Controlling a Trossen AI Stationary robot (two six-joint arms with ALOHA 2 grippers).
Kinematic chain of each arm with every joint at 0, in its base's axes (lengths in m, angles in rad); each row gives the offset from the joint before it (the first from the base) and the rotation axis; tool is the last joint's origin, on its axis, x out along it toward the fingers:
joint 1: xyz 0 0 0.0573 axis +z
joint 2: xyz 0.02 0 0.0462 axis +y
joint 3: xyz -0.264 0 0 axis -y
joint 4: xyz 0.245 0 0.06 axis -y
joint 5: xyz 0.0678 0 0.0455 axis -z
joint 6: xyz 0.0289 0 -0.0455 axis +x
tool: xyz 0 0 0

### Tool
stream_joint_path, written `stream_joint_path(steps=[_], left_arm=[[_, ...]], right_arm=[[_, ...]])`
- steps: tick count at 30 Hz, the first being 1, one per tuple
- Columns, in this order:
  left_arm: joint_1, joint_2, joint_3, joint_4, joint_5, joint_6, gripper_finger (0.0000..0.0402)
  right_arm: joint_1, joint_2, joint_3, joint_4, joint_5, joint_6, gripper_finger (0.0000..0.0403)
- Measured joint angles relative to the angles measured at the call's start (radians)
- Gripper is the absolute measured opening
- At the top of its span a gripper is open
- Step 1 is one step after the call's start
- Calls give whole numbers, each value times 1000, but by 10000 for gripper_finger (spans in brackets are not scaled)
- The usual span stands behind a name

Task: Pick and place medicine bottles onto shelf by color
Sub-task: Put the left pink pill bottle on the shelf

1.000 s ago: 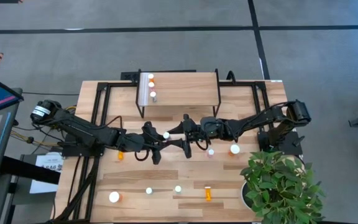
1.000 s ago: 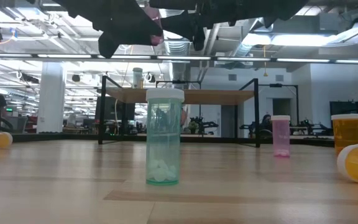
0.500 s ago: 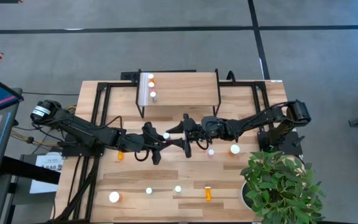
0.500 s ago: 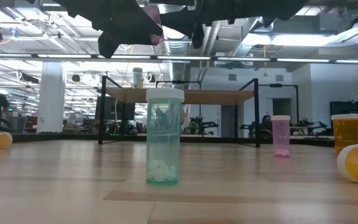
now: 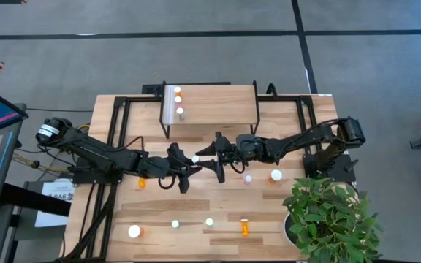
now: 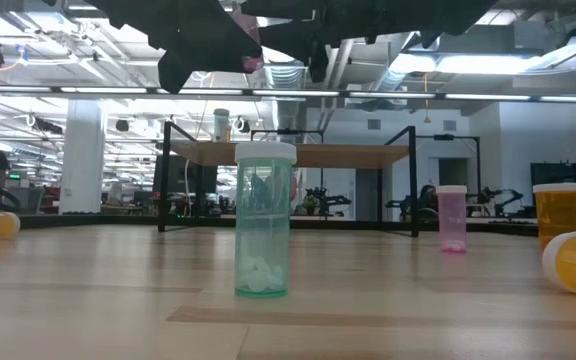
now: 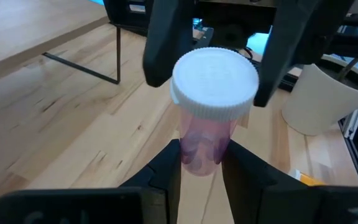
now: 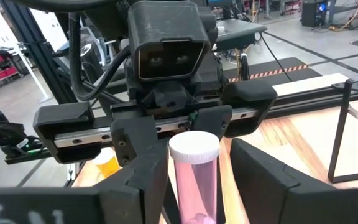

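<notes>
**A:** Where is the pink bottle [image 5: 195, 158]?

**B:** In the air at the middle of the overhead picture, between the two arms, just below the shelf [image 5: 218, 106]. The low view catches only a pink scrap of it at the top edge, among the dark gripper parts.

**A:** Who has it?

**B:** The left gripper [image 5: 189, 163]. Its own camera shows both fingers [image 7: 166, 168] pinched on the lower body of the bottle, white cap [image 7: 215, 81] facing the lens.

**A:** And the right gripper [image 5: 205, 156]?

**B:** It meets the bottle from the picture's right. Its fingers [image 8: 260, 180] stand either side of the bottle, spread. On one side a thin gap shows, so they are not clamped.

**A:** What is on the shelf?

**B:** Three small bottles [image 5: 178, 98] in a line at its left end, by the white strip. The rest of the top is bare wood.

**A:** And on the table [image 5: 313, 117]?

**B:** Right of centre, a second pink bottle [image 5: 248, 177] stands beside a wider white-capped one [image 5: 275, 174]. An orange bottle [image 5: 142, 183] lies under the left arm. Along the lower edge are four more [image 5: 175, 223], one of them an orange one lying down [image 5: 245, 227]. A potted plant [image 5: 327, 219] fills the lower right corner.
</notes>
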Motion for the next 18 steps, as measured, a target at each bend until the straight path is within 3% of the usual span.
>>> stream_joint_path(steps=[10, 18], left_arm=[[0, 0, 0, -1, 0, 0, 80], [0, 0, 0, -1, 9, 0, 80]], right_arm=[[0, 0, 0, 2, -51, -12, 130], [0, 0, 0, 1, -52, -27, 123]])
